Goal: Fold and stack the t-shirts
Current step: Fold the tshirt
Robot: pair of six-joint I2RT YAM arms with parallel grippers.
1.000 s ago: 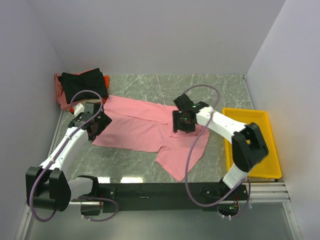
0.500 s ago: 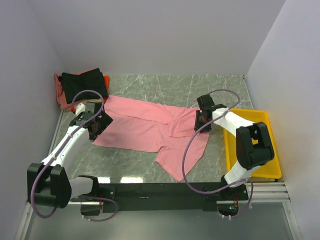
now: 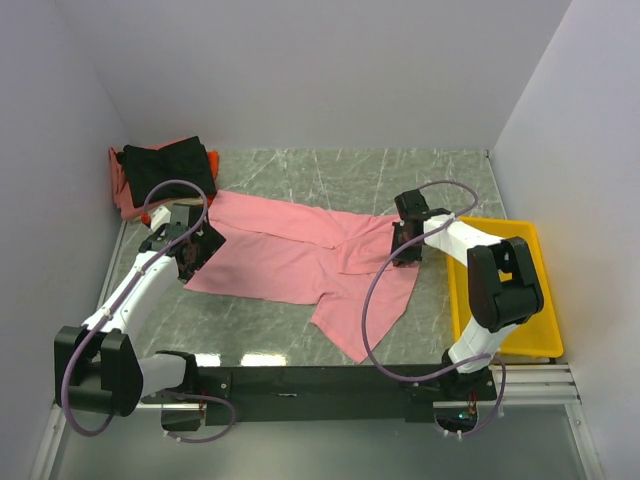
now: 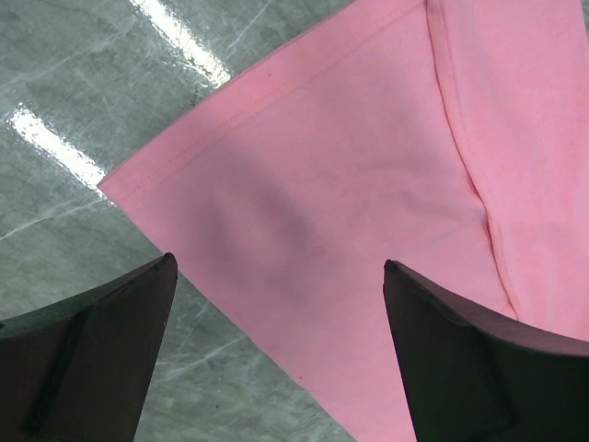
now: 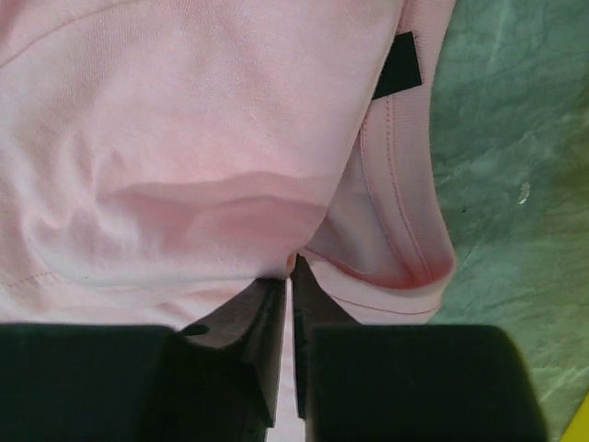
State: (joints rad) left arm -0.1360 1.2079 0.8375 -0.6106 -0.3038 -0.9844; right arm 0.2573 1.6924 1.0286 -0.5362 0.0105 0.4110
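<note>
A large salmon-pink t-shirt lies spread across the marble table. My left gripper hovers open over its left corner; in the left wrist view the corner of the shirt lies between the wide-apart fingers. My right gripper is at the shirt's right side, by the collar. In the right wrist view its jaws are shut on a fold of the pink cloth beside the collar rim. Folded t-shirts are stacked at the back left: a black one on top of orange-red and pink ones.
A yellow plastic bin stands at the right edge, just beyond my right gripper. White walls close in the table on three sides. A small black label shows inside the collar.
My right gripper has moved right from the shirt's middle to the collar side and closed on the cloth. The left arm has stayed still.
</note>
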